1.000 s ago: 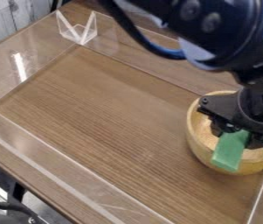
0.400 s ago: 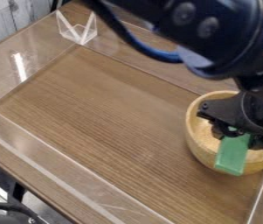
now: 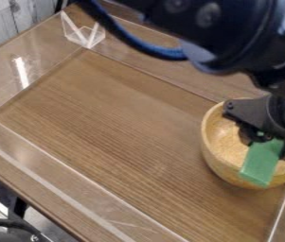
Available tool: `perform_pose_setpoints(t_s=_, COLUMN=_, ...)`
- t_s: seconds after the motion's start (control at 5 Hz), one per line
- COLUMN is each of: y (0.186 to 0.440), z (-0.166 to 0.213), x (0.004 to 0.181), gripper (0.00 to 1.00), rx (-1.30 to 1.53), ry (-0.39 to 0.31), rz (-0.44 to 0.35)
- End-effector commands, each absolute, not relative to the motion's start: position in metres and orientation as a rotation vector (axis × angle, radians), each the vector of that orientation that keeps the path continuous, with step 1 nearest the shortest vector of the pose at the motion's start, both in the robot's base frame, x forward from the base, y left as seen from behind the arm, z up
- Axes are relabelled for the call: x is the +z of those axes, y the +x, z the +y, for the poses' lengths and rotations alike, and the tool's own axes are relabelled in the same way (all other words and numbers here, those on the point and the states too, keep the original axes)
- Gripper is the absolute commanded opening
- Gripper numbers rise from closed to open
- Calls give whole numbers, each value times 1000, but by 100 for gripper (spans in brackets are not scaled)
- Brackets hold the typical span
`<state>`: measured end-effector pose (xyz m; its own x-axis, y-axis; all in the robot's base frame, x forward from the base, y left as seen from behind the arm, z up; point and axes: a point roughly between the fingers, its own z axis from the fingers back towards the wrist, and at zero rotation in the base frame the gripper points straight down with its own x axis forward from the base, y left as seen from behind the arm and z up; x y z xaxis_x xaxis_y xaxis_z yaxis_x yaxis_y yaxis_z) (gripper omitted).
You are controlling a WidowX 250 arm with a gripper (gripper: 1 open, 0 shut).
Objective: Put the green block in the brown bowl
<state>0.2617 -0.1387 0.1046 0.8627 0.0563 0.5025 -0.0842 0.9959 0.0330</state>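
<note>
Far left and lower left of the frame: clear plastic walls (image 3: 18, 71) fencing a wood-grain bench (image 3: 119, 123), bare across its whole middle. Upper left: one small folded clear plastic piece (image 3: 81, 30), shaped like a V, standing at the wall's corner. Upper middle to upper right: one bulky black robot arm (image 3: 208, 33) with a blue cable, blurred, reaching down toward the right edge.

Right side, low in the frame: one round light tan wooden bowl (image 3: 221, 151) with a thick rim, sitting on the bench. Above its right half, one black gripper (image 3: 274, 142), jaws closed on the upper end of one small bright green rectangular bar (image 3: 263, 164). Bar hanging tilted, lower end down at the bowl's near right rim; whether inside the rim or resting on it, impossible to say from this angle.

Likely handling of the green bar: light, stiff, matte, so probably not slippery and not fragile; short drop into wood unlikely to harm it. Best taken across the narrow sides, near the middle for balance; gripped at one end as here, prone to swing or pivot between the jaws.

Count: one bar, one bowl, one gripper, one V-shaped piece.
</note>
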Motion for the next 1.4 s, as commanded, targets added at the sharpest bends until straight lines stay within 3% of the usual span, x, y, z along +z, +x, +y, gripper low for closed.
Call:
perform_pose_setpoints(t_s=0.0, y=261, z=-133, x=122, gripper=0, rx=100, ry=20, rz=-596)
perform_pose_setpoints(t_s=0.2, y=255, z=-129, x=110, gripper=0, rx=104, ry=25, rz=-610)
perform_pose_setpoints(t_s=0.6, y=273, z=-138, x=89, gripper=0, rx=73, ry=19, rz=-626)
perform_pose_setpoints(t_s=0.8, y=275, z=-130, x=75, gripper=100, rx=-11, ry=1, rz=-626)
perform_pose_setpoints(t_s=1.0, y=273, z=-120, x=67, gripper=0, rx=-82, ry=-28, rz=-623)
perform_pose_setpoints(t_s=1.2, y=271, z=-136, x=65, gripper=0, rx=-103, ry=-41, rz=-622)
